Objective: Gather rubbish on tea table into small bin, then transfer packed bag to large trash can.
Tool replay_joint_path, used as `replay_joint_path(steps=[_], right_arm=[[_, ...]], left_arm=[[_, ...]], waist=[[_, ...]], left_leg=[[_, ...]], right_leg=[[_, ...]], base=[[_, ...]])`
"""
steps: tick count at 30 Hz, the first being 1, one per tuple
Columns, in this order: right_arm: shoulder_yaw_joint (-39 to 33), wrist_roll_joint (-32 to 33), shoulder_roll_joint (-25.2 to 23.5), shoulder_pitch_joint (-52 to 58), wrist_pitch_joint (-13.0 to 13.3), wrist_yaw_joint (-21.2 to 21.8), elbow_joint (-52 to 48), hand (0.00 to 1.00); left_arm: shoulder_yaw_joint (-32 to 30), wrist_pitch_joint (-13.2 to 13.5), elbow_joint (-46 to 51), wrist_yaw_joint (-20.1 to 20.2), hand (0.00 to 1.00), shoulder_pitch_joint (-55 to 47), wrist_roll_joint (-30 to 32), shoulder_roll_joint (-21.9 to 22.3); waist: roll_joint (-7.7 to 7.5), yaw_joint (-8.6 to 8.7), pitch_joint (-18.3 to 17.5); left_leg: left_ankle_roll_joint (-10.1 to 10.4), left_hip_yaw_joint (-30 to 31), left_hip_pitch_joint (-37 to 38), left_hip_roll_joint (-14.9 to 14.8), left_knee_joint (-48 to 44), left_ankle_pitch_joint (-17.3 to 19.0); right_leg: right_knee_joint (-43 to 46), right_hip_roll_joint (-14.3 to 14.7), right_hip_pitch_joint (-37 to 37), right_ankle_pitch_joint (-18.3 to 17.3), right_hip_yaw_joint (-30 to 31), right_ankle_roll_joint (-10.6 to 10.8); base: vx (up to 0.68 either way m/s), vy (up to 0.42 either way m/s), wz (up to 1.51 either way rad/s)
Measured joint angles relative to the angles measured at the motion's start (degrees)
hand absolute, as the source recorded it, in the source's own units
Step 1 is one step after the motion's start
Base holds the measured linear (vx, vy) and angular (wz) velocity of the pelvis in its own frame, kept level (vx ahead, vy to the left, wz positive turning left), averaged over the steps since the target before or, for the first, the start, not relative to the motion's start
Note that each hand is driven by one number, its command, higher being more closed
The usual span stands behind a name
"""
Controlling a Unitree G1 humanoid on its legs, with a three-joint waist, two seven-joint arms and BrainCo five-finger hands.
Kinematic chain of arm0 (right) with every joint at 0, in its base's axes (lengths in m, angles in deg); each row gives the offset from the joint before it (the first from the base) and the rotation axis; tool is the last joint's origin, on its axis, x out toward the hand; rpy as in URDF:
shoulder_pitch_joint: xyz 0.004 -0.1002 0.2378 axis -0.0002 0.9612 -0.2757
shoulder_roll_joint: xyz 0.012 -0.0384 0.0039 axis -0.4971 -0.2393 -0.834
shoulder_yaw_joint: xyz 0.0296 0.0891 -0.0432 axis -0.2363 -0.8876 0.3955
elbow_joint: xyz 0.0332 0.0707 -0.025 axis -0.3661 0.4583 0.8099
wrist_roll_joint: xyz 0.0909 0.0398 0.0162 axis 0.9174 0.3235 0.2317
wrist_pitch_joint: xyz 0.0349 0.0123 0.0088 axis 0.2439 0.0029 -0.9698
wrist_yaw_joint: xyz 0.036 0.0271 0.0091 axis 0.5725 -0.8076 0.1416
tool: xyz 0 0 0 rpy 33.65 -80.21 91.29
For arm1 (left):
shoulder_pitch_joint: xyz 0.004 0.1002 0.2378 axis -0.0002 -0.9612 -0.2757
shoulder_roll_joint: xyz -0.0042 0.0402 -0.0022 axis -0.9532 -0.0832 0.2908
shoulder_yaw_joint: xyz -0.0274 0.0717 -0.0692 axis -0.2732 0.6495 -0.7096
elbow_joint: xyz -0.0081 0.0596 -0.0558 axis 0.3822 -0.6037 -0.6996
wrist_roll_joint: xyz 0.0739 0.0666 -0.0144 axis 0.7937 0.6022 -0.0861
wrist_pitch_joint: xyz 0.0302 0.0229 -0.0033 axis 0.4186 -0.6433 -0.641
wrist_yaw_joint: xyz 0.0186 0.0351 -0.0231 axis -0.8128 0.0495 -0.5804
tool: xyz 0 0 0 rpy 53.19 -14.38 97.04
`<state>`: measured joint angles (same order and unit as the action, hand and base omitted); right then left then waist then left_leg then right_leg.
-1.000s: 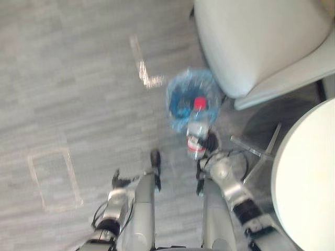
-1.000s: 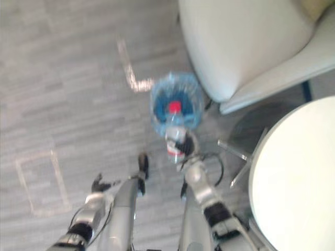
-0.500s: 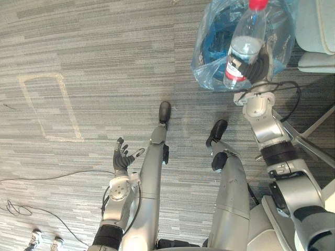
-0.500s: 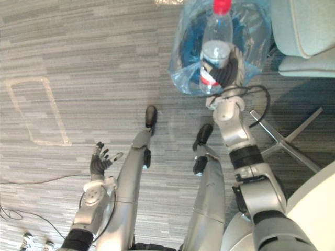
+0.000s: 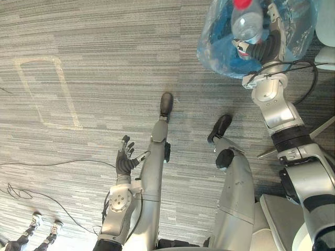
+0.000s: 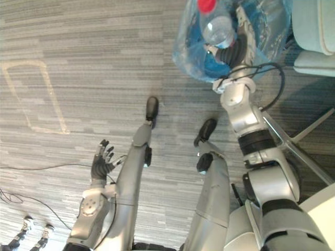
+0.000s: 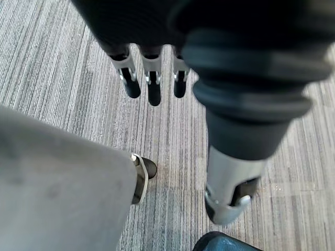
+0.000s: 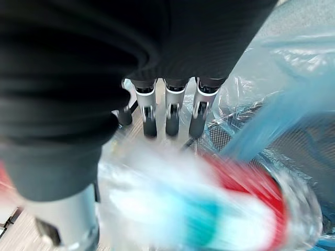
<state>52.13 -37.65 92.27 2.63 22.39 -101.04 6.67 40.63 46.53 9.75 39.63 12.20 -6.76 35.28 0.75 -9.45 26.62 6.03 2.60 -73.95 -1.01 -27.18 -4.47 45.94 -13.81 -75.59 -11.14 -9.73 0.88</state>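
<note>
The right robot hand (image 5: 268,43) is at the far right above the bin (image 5: 219,48), which is lined with a blue bag (image 5: 298,31). Its fingers (image 8: 170,107) are straightened, and the red-capped bottle (image 5: 246,25) lies against its palm over the bin opening. The left robot hand (image 5: 124,161) hangs near left over the carpet floor (image 5: 94,104), fingers spread wide and holding nothing.

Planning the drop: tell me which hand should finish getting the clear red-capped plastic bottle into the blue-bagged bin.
Right. The right hand has the clear red-capped bottle against its straight fingers, directly above the blue-bagged bin. The left hand hangs open over grey carpet, far from it.
</note>
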Motion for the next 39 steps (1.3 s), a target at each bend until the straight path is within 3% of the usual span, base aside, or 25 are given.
replay_joint_path(steps=[3, 4, 8, 17, 23, 27, 32, 39], right_arm=[[1.3, -0.4, 0.0, 0.6, 0.1, -0.2, 0.1, 0.0], [2.7, -0.6, -0.4, 1.1, 0.1, -0.1, 0.6, 0.0], [6.7, -6.8, -3.4, 1.3, -0.6, 0.1, 2.5, 0.0], [7.1, -16.0, -5.6, 2.5, -3.0, 0.8, 5.8, 0.0], [5.2, -17.6, -8.7, -0.1, -5.3, 0.5, 15.1, 0.0], [-0.3, -19.0, -10.3, -4.2, -8.1, -3.3, 19.7, 0.0], [-5.1, -19.0, -10.4, -8.6, -10.0, -6.7, 23.9, 0.0], [-5.9, -18.6, -9.8, -12.8, -11.7, -6.7, 27.3, 0.0]], left_arm=[[0.0, 0.6, -1.5, 0.2, 0.0, 1.0, 0.0, -0.2], [-1.2, 1.2, -7.4, 0.0, 0.0, 5.0, 0.1, 0.0], [-2.5, -0.6, -20.5, -1.1, 0.0, 17.4, 1.2, -0.8], [-3.4, -1.1, -25.6, -1.3, 0.0, 18.6, 1.0, -1.2], [-3.4, -1.2, -29.7, -1.8, 0.0, 20.4, 0.2, -1.0], [-3.5, -1.2, -31.8, -2.8, 0.0, 22.1, 0.0, -0.4], [-4.0, -1.1, -32.5, -3.9, 0.0, 22.5, 0.0, 0.2], [-3.9, -0.1, -32.2, -3.9, 0.0, 22.9, -1.1, 1.1]], waist=[[-0.04, 0.32, -0.2], [0.0, 0.28, -0.7], [-0.03, 1.24, -1.4], [-0.03, 1.57, -1.6], [-0.05, 1.26, -2.3], [-0.05, 0.83, -2.3], [0.03, 0.66, -2.3], [0.17, 0.0, -2.3]], left_leg=[[0.0, -0.1, -0.2, -0.2, -0.3, -0.1], [-0.2, -0.2, -0.3, -0.5, -0.8, 0.0], [-0.4, -0.4, -0.6, -1.1, -1.7, 0.1], [-1.8, -2.6, 2.7, -2.6, 0.8, -0.2], [-2.4, -5.1, 3.9, -3.4, 5.0, -2.7], [-2.3, -5.0, 3.9, -3.3, 5.3, -2.8], [-2.0, -4.3, 3.8, -2.7, 6.9, -3.4], [-2.0, -3.2, 2.3, -1.2, 6.9, -3.5]], right_leg=[[-0.3, 0.1, 0.0, 0.1, 0.0, -0.1], [-0.4, 0.4, 0.0, 0.1, 0.0, -0.2], [-0.9, 1.0, 0.1, 1.1, 0.0, -0.6], [-5.3, 2.5, 3.5, 3.4, 0.9, 0.4], [-7.8, 2.3, 3.6, 4.5, 0.8, 0.6], [-7.8, 2.1, 3.6, 4.9, 0.5, 0.1], [-8.0, 1.5, 3.6, 4.7, -0.4, 0.1], [-5.8, -0.1, 2.0, 3.1, -1.1, 0.1]], base=[[-0.05, 0.0, -0.06], [-0.05, 0.005, -0.12], [-0.05, 0.005, -0.13], [-0.05, 0.011, -0.15], [-0.02, -0.007, 0.03], [-0.01, -0.013, 0.02], [-0.01, -0.028, 0.1], [-0.01, -0.033, 0.18]])
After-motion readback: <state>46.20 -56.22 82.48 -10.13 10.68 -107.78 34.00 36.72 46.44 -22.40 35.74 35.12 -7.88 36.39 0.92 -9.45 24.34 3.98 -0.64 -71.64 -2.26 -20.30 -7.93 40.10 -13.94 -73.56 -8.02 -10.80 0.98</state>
